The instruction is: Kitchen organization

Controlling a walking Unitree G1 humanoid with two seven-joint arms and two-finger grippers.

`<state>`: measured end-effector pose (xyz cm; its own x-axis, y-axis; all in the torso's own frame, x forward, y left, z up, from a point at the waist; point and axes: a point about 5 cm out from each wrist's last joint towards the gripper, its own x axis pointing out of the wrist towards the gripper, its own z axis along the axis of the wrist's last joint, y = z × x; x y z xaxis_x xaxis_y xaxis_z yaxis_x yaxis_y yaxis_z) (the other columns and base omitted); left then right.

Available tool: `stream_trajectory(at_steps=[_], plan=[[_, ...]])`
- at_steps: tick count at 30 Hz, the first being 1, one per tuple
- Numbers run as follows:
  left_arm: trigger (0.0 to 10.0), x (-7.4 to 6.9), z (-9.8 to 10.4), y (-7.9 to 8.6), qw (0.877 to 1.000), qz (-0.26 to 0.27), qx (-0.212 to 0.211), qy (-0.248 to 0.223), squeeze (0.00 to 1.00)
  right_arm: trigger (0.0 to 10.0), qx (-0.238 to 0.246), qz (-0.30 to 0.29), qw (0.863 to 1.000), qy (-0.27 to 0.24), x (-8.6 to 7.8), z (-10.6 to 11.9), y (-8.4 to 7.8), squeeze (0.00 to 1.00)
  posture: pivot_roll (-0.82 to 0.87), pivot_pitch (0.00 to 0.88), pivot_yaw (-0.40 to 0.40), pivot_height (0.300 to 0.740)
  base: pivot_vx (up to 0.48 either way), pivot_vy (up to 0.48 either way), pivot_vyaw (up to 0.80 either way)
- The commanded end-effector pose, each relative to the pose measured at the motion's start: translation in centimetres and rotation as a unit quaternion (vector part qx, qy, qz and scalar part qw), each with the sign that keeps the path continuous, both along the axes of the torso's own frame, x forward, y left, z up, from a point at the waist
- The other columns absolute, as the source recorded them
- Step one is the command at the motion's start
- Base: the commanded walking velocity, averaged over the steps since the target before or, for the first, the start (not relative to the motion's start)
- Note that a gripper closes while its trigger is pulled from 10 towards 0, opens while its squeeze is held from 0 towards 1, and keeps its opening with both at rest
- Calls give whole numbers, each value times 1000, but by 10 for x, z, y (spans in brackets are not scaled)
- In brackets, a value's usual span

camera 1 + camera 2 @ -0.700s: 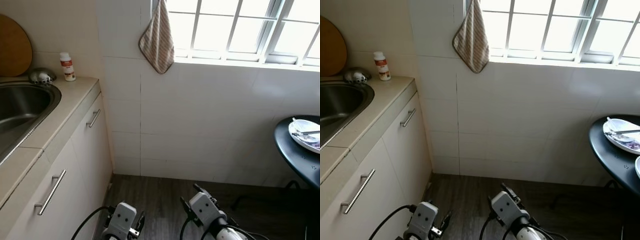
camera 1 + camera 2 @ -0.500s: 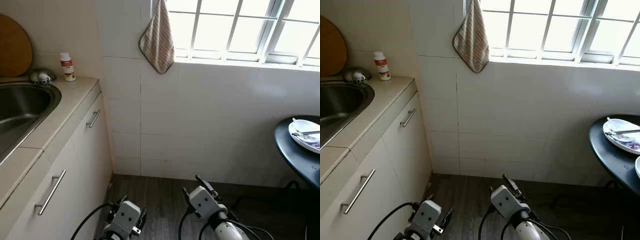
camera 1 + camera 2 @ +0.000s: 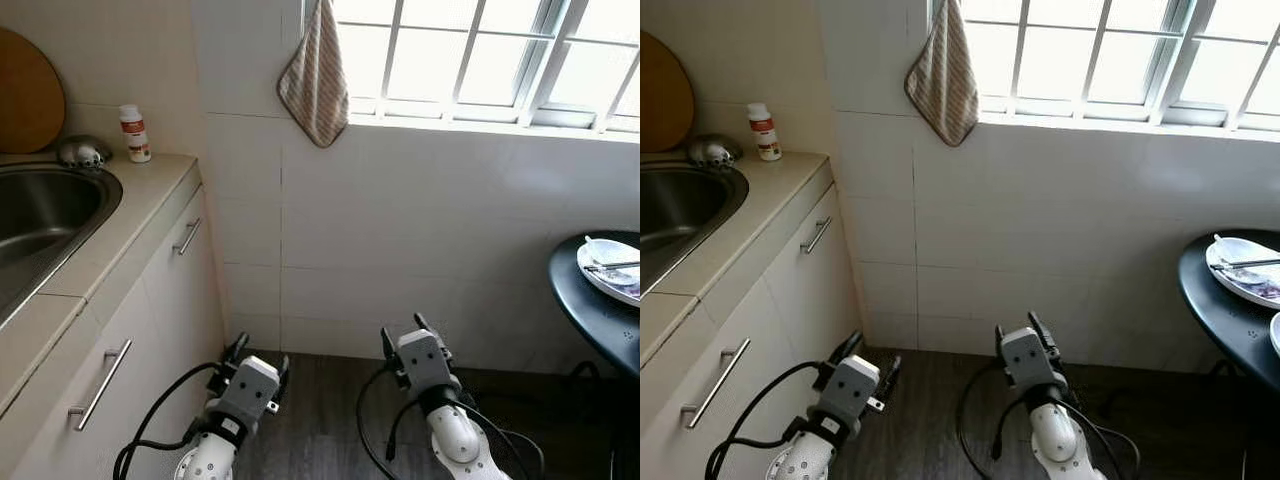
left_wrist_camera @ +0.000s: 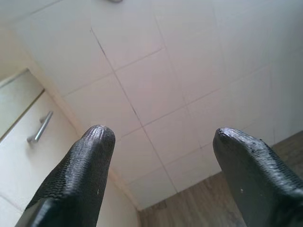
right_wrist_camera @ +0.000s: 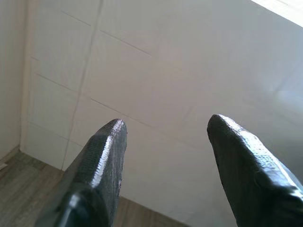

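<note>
1. Where the counter [image 3: 140, 205] meets the white tiled wall [image 3: 420, 230], a small white bottle [image 3: 134, 133] with a red label stands upright, near the back corner.
2. Just beside the bottle, a small shiny metal thing [image 3: 82, 152] sits on the counter; what it is cannot be told.
3. A steel sink [image 3: 40, 215] is set in the counter, and a round wooden board [image 3: 28, 90] leans on the wall behind it.
4. Under the counter are pale cupboard doors [image 3: 170, 300] with silver bar handles [image 3: 101, 384].
5. A striped cloth [image 3: 316, 80] hangs on the wall at the corner of the window [image 3: 480, 55].
6. Far over on the robot's right, a black round table [image 3: 600, 310] holds a white plate [image 3: 612, 270] with something long lying across it.
7. The left gripper [image 4: 161, 142] is down low near the dark wood floor [image 3: 330, 420], close to the cupboard. Its two black fingers [image 4: 87, 165] are spread wide apart with nothing between them, and they point at the wall.
8. The right gripper [image 5: 165, 135] is low too, near the wall under the window. Its fingers [image 5: 106, 156] are also spread wide, with nothing in them.
9. Both grippers are well apart from the bottle and the plate.
</note>
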<state>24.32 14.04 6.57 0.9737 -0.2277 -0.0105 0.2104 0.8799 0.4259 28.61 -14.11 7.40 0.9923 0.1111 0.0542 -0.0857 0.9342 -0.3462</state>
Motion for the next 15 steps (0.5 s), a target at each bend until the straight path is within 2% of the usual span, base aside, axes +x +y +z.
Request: stream_trajectory(at_steps=[1,5,13,15], plan=[[10000,-1,-5,6,1000,13,1,9,0,10000,9,-4,1000,1,2,2,-5,8,25,0,-47,740,0,0,0],[10000,-2,-7,-2,1000,-14,-8,17,0,10000,-3,46,999,10,-3,-3,3,0,23,0,-50,740,0,0,0],[10000,-5,-11,-5,998,-25,-37,34,0,10000,0,60,998,22,-4,-7,5,0,22,0,-54,740,0,0,0],[10000,-5,-12,-4,998,-20,-45,37,0,10000,1,66,998,24,-4,-7,5,0,22,0,-56,740,0,-444,0]])
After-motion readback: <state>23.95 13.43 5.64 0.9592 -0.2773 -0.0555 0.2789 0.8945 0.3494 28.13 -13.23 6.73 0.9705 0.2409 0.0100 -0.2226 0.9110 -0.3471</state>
